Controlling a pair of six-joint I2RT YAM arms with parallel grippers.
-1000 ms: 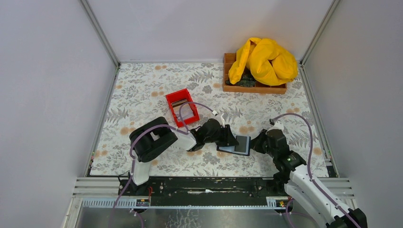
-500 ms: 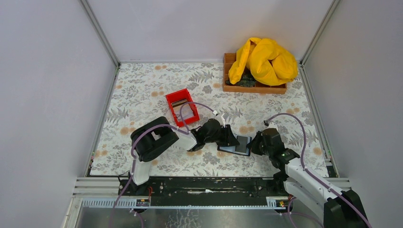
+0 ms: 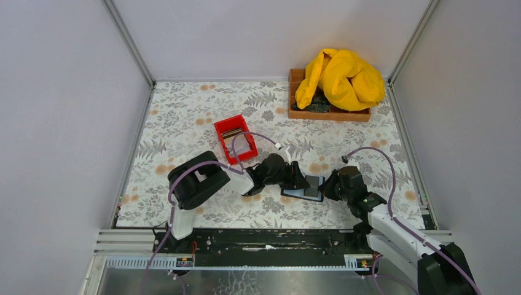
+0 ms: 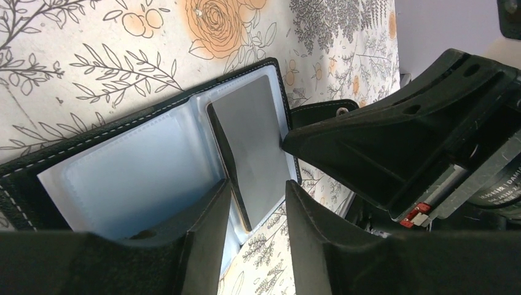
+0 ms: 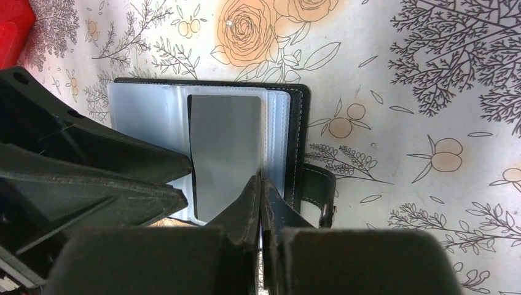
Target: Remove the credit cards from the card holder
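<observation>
The card holder (image 5: pixel 300 135) is lying open on the table (image 3: pixel 184 117) between the two end effectors, its grey-blue inner faces turned up. The right end effector (image 5: pixel 261 187) is being held clenched. Its tips are pressed together at the edge of a grey credit card (image 5: pixel 224 147) on the side nearest the holder's strap (image 5: pixel 316 190). Whether the card is being pinched between them cannot be told. The left end effector (image 4: pixel 258 189) is being held released, its fingers apart and both at the long edge of the same card away from the strap. One long edge of the card is being held raised off the inner face. Further out, a red bin (image 3: pixel 236 139) is sitting just beyond the left arm. A wooden tray (image 3: pixel 298 114) carrying a yellow cloth (image 3: pixel 341 77) is standing at the far edge, well apart.
</observation>
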